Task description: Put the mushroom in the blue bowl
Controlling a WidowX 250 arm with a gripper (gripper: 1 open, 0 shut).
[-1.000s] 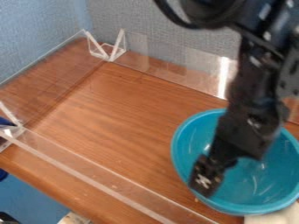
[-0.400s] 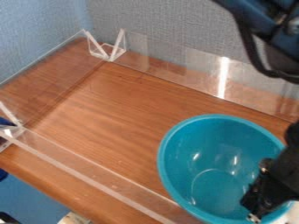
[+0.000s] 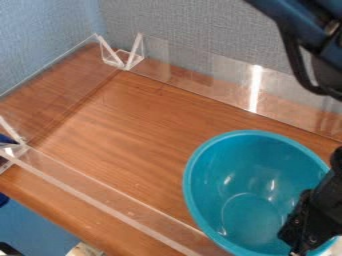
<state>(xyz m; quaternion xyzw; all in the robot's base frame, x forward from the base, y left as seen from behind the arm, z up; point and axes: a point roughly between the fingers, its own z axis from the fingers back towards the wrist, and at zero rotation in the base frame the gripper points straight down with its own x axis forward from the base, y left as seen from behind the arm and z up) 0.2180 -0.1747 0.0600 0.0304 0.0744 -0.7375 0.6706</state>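
The blue bowl is a deep, glossy teal bowl on the wooden table at the lower right, and its inside looks empty. My gripper is a dark shape at the bowl's right rim, pointing down near the bottom right corner of the view. Its fingers are partly cut off by the frame edge and look drawn together. The mushroom is hidden; I cannot tell whether anything sits between the fingers. The arm runs up the right side.
Low clear acrylic walls fence the wooden tabletop: one along the front edge, one at the back. White clips hold the back left corner. A blue wall stands behind.
The gripper moved from over the bowl's middle down to its right rim, at the frame's lower right. The bowl shifted slightly left.
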